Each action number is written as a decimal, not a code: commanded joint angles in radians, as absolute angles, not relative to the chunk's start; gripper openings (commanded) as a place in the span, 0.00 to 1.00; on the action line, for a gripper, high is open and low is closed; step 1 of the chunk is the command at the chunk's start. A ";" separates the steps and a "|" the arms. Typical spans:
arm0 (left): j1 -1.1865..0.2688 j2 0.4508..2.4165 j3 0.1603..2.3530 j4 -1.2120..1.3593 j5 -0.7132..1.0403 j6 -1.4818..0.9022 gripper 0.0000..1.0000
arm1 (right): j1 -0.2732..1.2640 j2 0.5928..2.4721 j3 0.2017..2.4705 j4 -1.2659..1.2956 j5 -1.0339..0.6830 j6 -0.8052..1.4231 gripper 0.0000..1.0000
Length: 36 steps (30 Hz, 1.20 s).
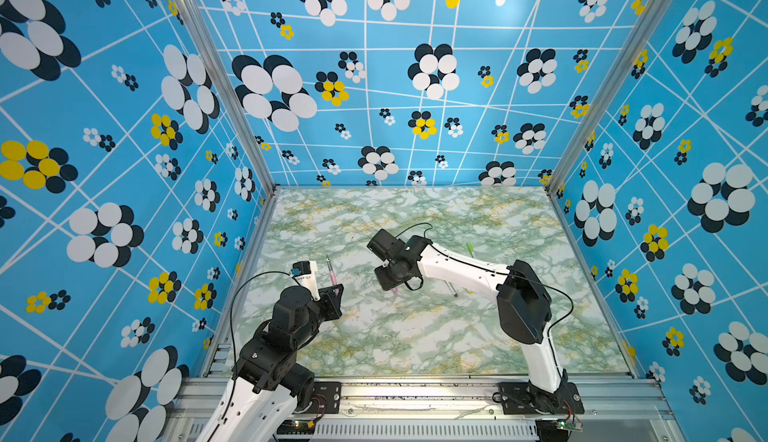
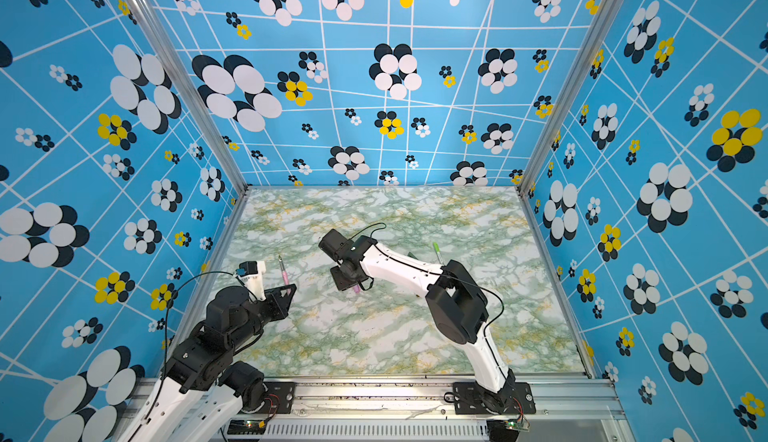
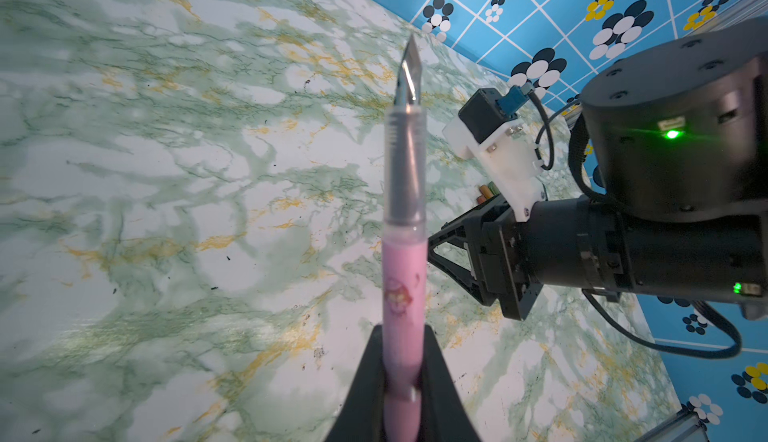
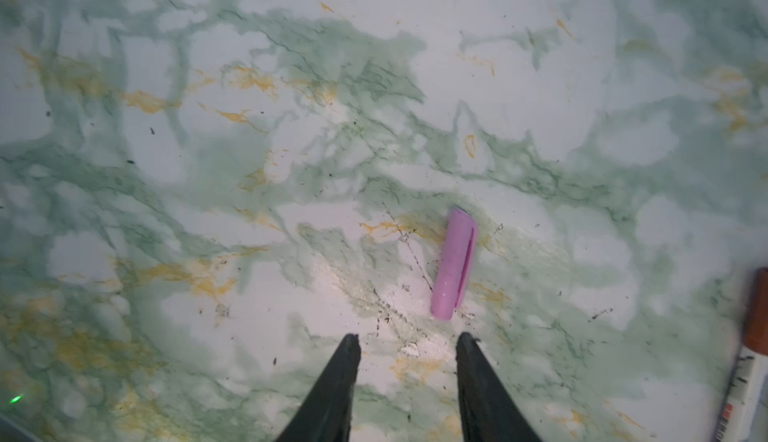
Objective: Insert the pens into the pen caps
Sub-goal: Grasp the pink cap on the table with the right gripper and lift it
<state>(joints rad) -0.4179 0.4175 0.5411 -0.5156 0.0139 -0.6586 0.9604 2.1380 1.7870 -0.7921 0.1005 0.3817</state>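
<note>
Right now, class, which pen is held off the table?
The pink pen: it alone is clamped in the left gripper, its nib bare. The green pen lies flat on the table.

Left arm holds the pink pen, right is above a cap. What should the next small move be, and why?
Probably the right gripper should shift over the pink cap and lower to straddle it. Its jaws are open and empty, the cap lies flat on the table just beyond the fingertips, and the left gripper grips the pink pen, nib bare.
</note>
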 commanded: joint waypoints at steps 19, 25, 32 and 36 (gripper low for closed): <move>-0.397 0.428 0.538 -0.528 0.026 -0.605 0.00 | 0.963 2.357 1.922 -0.925 0.222 0.386 0.33; -0.394 0.428 0.537 -0.523 0.032 -0.604 0.00 | 0.957 2.383 1.924 -0.921 0.224 0.398 0.32; -0.393 0.429 0.533 -0.518 0.040 -0.607 0.00 | 0.935 2.380 1.898 -0.902 0.177 0.434 0.22; -0.391 0.431 0.531 -0.512 0.045 -0.608 0.00 | 0.918 2.339 1.862 -0.875 0.141 0.460 0.20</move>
